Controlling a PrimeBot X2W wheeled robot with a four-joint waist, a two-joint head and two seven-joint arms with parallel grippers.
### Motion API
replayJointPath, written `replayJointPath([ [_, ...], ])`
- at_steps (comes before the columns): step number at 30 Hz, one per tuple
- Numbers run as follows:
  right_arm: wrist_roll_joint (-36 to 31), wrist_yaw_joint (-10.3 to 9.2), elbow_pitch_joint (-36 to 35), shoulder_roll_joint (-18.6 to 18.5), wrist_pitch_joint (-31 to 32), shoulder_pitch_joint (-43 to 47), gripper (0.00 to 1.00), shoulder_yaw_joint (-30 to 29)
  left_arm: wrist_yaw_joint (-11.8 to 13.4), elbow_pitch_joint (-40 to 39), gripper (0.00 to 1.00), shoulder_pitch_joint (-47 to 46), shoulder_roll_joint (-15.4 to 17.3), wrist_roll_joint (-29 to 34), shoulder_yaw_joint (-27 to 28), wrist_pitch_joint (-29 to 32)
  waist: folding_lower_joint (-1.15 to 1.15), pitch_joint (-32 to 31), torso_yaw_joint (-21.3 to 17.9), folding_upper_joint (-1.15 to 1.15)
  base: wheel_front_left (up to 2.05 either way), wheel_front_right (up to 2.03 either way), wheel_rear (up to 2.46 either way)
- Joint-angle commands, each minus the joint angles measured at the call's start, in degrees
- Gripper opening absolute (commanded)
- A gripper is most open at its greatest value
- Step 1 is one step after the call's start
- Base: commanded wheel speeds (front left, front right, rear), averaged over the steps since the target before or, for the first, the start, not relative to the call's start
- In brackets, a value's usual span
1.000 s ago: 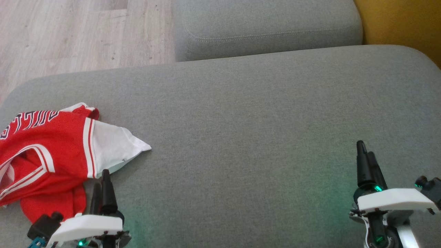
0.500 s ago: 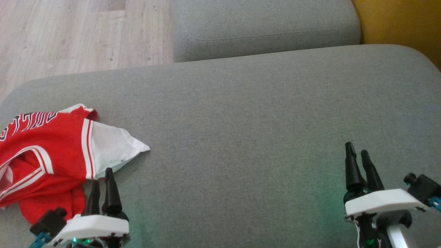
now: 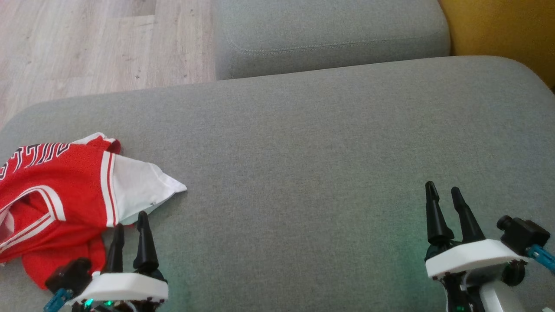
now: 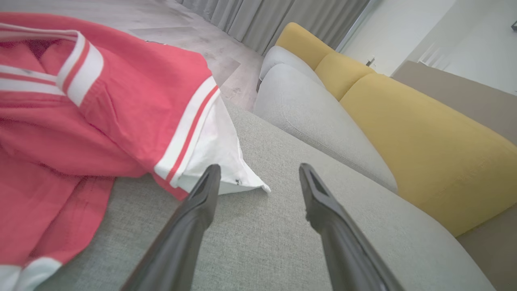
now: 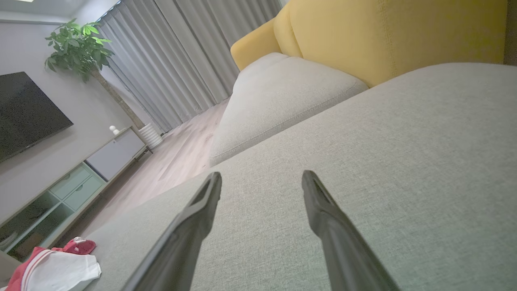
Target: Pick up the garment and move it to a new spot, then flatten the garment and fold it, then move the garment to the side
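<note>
The garment (image 3: 56,190) is a red jersey with white trim and a white sleeve, lying crumpled at the left end of the grey sofa seat (image 3: 303,151). It shows large in the left wrist view (image 4: 101,101) and small at the bottom left of the right wrist view (image 5: 52,266). My left gripper (image 3: 130,221) stands open just in front of the garment's near edge, its fingertips (image 4: 212,171) close to the white sleeve, nothing between them. My right gripper (image 3: 442,190) is open over bare seat at the lower right, far from the garment.
A second grey cushion (image 3: 329,34) lies beyond the seat, with a yellow backrest (image 3: 498,26) at the top right. Wooden floor (image 3: 86,43) runs past the seat's far left edge. A TV cabinet (image 5: 80,169) and a potted plant (image 5: 76,44) stand across the room.
The right gripper has slid left and slightly down the view, its fingers now seen apart. The left gripper has shifted a little right and lower. The camera has drifted slightly.
</note>
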Motion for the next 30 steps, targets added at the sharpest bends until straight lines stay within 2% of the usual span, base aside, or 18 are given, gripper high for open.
replayJointPath([
  [1,-2.2,0.31,-1.9,-0.5,-1.0,-1.9,1.0,1.1,0.5,-1.4,1.0,-2.4,1.2,2.1,0.7,-0.9,0.0,0.0,-0.1,0.0,0.0,0.0,0.0],
  [17,-13.5,0.37,-1.6,-0.2,-3.7,-1.7,1.0,2.0,1.0,0.2,1.0,-2.1,2.2,13.1,0.8,-3.6,0.0,-0.1,0.2,0.0,0.0,0.0,0.0],
  [30,-18.7,0.41,1.0,0.5,-5.9,-1.1,1.0,1.3,1.3,2.0,1.0,-1.9,3.0,21.4,1.5,-5.8,0.0,-0.4,0.0,0.0,0.0,0.0,0.0],
])
